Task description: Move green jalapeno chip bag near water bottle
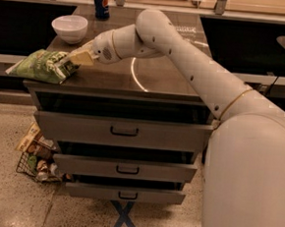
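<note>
**Arm stretched over the drawer unit, chip bag pinched at the left edge**

The room is dim, with a speckled stone floor and dark low benches on either side of the unit. A pale ledge crosses behind it.

The robot's white body fills the right foreground. Its arm reaches up and left across the top.

The drawer unit stands in the middle, and its three drawers each stick out a little. Its dark glossy top carries a curved streak of reflected light. The middle and right of the top lie open under and beyond the arm.

The green jalapeno chip bag lies at the front-left corner. Its left end pokes out past the side edge, over the floor. The gripper sits low at the bag's right end, with its tan fingers closed on the foil there.

Behind the bag, near the left edge, stands a white bowl, apart from the bag. A blue soda can stands upright farther back, near the rear edge.

On the floor by the unit's lower-left corner, a wire basket holds brownish snack packets. A blue tape cross marks the floor in front of the bottom drawer.
</note>
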You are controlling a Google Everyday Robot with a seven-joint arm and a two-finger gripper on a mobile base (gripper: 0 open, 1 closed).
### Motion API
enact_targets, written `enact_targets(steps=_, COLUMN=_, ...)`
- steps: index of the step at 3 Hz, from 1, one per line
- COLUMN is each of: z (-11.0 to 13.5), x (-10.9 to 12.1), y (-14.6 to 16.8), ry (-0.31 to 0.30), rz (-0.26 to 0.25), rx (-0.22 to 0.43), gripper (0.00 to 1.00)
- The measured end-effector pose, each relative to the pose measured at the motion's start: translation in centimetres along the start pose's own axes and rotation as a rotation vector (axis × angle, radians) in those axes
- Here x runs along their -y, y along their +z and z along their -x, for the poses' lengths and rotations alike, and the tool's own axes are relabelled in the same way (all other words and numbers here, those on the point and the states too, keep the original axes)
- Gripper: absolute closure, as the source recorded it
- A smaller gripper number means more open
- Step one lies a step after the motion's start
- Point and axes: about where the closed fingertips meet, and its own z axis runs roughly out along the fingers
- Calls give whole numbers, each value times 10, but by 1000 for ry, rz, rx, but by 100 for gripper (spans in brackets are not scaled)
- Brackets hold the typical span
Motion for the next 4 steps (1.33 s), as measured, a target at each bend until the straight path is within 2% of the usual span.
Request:
enact_targets(steps=1, z=-4, x=0, y=-19, ry=23, rz=-61, rx=-6, gripper=100)
enact_targets(steps=2, z=-12, x=4, y=-84, ry=75, rz=-251, rx=-41, gripper=100)
enact_targets(steps=3, z=-19, x=5, y=-171, ry=106, rz=-535, rx=-113, gripper=100)
enact_targets(steps=4, z=-12, x=2, y=-226, ry=41, rz=-759, rx=-179, gripper=100)
